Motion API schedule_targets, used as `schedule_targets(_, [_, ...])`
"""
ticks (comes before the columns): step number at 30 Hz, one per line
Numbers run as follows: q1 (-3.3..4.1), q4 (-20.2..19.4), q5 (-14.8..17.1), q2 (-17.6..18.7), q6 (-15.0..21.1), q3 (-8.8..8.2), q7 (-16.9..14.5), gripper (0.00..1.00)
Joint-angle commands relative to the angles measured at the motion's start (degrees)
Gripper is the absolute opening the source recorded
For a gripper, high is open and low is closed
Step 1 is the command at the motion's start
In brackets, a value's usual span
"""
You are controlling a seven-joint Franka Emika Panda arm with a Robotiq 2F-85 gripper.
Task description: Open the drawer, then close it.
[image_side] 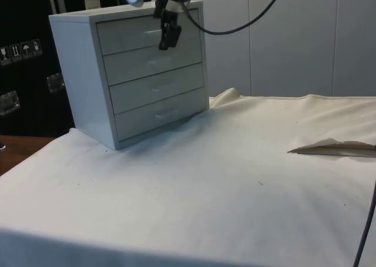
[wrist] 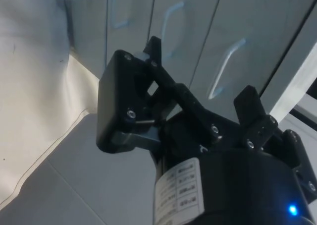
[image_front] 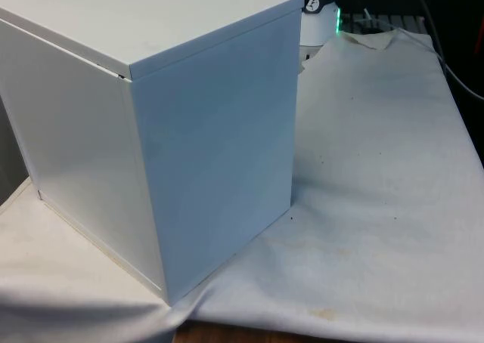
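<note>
The white chest of drawers (image_side: pixel 132 73) stands on the white cloth (image_side: pixel 235 179), all four drawers pushed in. The gripper (image_side: pixel 168 36) hangs in front of the top drawer (image_side: pixel 150 33), close to its face and near the line where the second drawer (image_side: pixel 155 61) begins. In the wrist view the fingers (wrist: pixel 158 51) are apart with an empty gap between them, grasping nothing, and the pale handle (wrist: pixel 224 69) lies just ahead of them, not touched.

We read no text; a label (wrist: pixel 182 195) on the end effector (wrist: pixel 203 103) carries print too small to make out.
</note>
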Motion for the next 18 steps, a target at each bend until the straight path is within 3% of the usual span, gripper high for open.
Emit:
schedule_targets(1, [-0.06,0.2,-0.4,0.6,1.7,-0.52,-0.6,1.0])
schedule_targets(18, [-0.34,0.5,-2.2,1.7,4.7,-1.38,-4.6,1.0])
